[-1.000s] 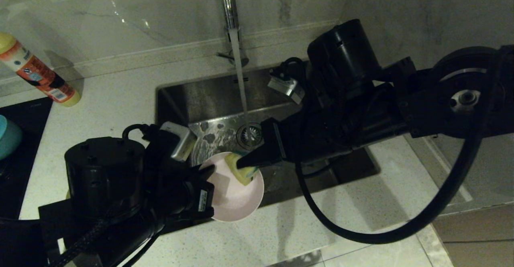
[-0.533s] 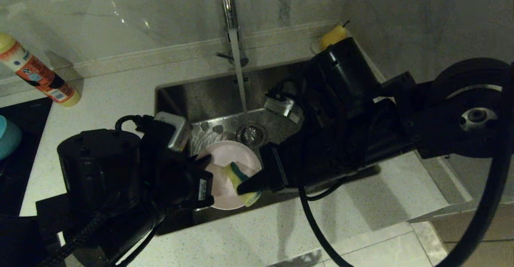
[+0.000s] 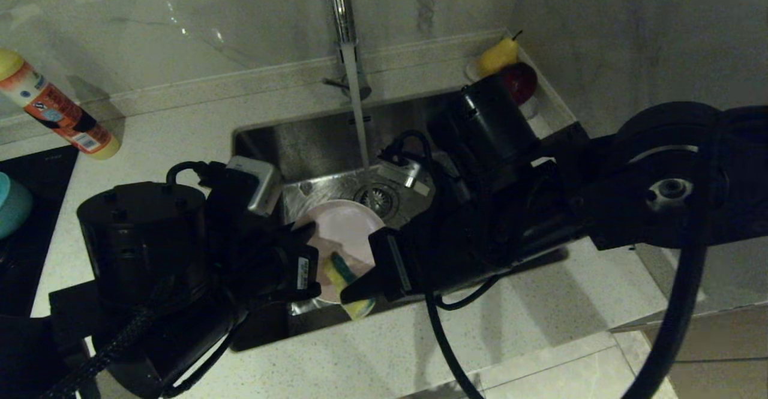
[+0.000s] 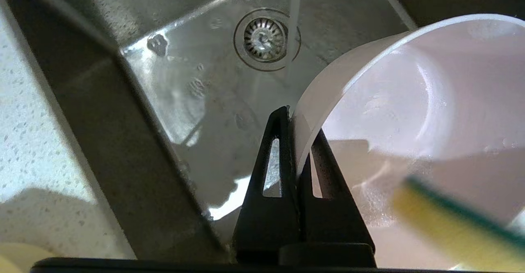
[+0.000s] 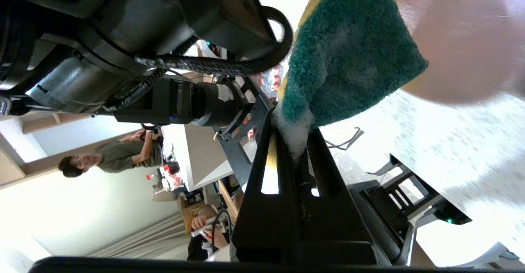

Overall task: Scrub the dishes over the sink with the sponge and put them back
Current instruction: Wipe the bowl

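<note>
Pink bowl (image 3: 348,231), rim clamped by left gripper (image 3: 309,240), tilts above steel sink (image 3: 312,141); right gripper (image 3: 351,293), at 5 o'clock, pinches sponge (image 3: 345,273) against it.

Speckled countertop (image 3: 180,141), bottle (image 3: 57,111), pear (image 3: 497,56)

Both my arms reach in low together, left gripper (image 3: 311,244) and right gripper (image 3: 351,294) clamped tight, tips nearly meeting.

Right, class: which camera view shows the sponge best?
The right wrist view: the sponge is large in it, green face clear, pinched in the right tool. The head view shows it small against the pink bowl; the left wrist view, one blurred end.
</note>
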You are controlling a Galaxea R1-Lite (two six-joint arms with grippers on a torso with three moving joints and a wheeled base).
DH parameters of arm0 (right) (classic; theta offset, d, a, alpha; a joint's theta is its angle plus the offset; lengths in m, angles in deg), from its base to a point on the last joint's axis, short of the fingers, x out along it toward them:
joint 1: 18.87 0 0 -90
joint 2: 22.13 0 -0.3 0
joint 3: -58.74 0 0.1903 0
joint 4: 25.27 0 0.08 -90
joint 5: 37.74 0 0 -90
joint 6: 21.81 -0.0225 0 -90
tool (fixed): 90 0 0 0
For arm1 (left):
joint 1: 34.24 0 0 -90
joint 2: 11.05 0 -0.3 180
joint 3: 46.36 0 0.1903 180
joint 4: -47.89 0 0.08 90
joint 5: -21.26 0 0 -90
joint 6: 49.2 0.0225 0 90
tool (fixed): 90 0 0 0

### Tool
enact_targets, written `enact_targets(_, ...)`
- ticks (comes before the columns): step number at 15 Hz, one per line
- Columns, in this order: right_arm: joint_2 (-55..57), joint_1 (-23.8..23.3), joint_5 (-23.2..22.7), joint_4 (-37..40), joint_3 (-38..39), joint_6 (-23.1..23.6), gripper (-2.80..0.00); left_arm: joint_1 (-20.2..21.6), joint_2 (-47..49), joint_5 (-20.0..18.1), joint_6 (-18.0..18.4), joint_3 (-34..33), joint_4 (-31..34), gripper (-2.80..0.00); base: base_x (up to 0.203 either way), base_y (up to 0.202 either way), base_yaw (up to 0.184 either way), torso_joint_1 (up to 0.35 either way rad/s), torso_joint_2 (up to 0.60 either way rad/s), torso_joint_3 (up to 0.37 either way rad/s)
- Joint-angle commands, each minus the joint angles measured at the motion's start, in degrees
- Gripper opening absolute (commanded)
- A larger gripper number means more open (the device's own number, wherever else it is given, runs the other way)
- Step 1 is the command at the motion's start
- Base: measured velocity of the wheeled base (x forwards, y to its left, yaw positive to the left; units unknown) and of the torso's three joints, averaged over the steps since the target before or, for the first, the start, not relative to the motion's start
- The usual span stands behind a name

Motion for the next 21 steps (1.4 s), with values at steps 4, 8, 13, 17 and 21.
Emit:
enact_targets(4,3.6,1.3,0.2,0.2,-3.6,-0.3,-2.80,-0.1,-0.6,0.1,0.0,0.1,-0.3,-2.80,0.000,0.000,0.000,0.000,0.00,0.000)
enact_targets(8,3.5,1.3,0.5,0.8,-3.3,-0.2,-2.80,-0.1,-0.6,0.1,0.0,0.3,-0.2,-2.80,0.000,0.000,0.000,0.000,0.00,0.000)
enact_targets(13,0.3,0.3,2.9,2.2,-2.0,0.0,-2.80,0.0,-0.9,0.1,0.0,-0.1,-0.2,-2.80,0.000,0.000,0.000,0.000,0.00,0.000)
enact_targets(17,-1.8,-1.1,2.9,3.7,0.0,1.2,-2.80,0.1,-1.6,0.4,-0.2,-0.6,-0.2,-2.80,0.000,0.000,0.000,0.000,0.00,0.000)
enact_targets(21,-1.5,-4.4,2.9,3.7,0.0,2.0,-2.80,0.1,-2.2,0.3,-0.2,-0.4,-0.2,-2.80,0.000,0.000,0.000,0.000,0.00,0.000)
